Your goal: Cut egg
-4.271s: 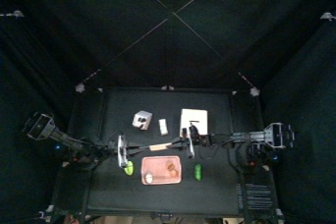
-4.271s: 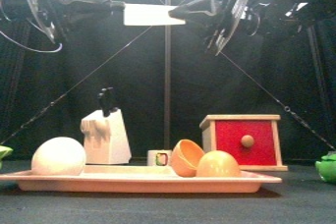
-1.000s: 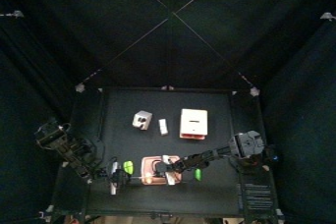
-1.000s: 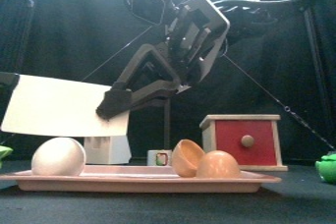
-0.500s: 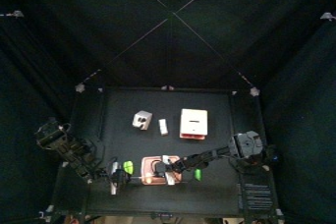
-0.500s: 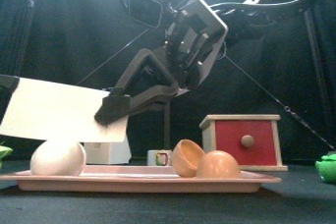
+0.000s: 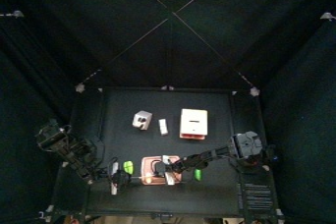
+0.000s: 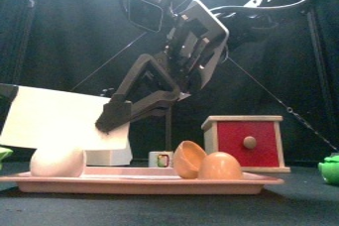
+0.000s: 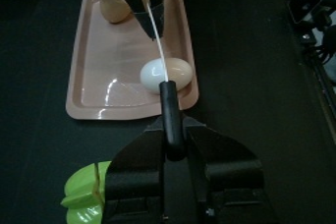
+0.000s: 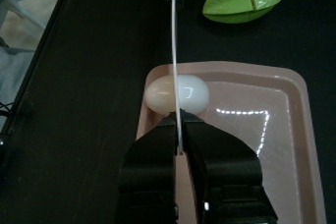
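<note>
Egg (image 9: pixel 167 72), small whitish rounded lump on salmon-pink tray (image 9: pixel 98 90): likely smooth, rolls easily. White blade (image 8: pixel 54 121) above it; right gripper (image 10: pixel 179 140) (image 9: pixel 167 138) pinching blade, left gripper holding its handle.

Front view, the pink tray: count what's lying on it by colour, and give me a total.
white egg: 1
tan pieces: 2
Total on the tray: 3

A: The arms (image 8: pixel 199 32)? Mostly black, angular links; glossy black cables loop above them.
B: And the left pincer (image 9: pixel 168 159)? Black, broad flat jaws; the right pincer (image 10: pixel 180 174) has the same dark slabs.
</note>
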Controlling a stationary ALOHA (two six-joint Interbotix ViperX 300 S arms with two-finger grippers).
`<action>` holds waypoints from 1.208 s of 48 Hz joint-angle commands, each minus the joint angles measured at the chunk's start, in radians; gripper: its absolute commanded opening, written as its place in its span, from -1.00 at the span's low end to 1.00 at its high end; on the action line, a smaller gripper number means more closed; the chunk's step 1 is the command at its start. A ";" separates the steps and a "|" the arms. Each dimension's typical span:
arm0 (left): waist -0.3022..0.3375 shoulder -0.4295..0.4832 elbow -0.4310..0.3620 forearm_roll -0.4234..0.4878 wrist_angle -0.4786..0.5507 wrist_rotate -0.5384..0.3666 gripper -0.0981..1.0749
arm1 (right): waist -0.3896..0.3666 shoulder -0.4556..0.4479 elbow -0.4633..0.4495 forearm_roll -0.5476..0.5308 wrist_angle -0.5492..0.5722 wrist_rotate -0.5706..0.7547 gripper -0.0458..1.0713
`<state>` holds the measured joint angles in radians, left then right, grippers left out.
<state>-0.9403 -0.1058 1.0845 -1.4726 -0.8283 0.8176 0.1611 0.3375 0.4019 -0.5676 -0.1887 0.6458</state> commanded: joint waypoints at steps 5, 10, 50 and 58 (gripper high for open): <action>0.009 0.006 -0.025 0.002 -0.003 0.000 -0.12 | -0.005 -0.020 -0.038 0.003 -0.006 0.002 -0.28; 0.014 0.009 -0.025 0.006 -0.003 0.002 -0.12 | -0.005 -0.020 -0.037 0.005 -0.006 0.002 -0.28; 0.049 0.069 -0.035 0.043 -0.003 0.002 -0.12 | 0.000 -0.029 -0.026 0.020 0.044 0.002 -0.28; 0.049 0.072 -0.035 0.041 -0.003 0.000 -0.12 | 0.000 -0.021 -0.028 0.021 0.044 0.002 -0.28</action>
<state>-0.9066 -0.0353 1.0692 -1.4358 -0.8283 0.8161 0.1657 0.3405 0.4019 -0.5492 -0.1381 0.6458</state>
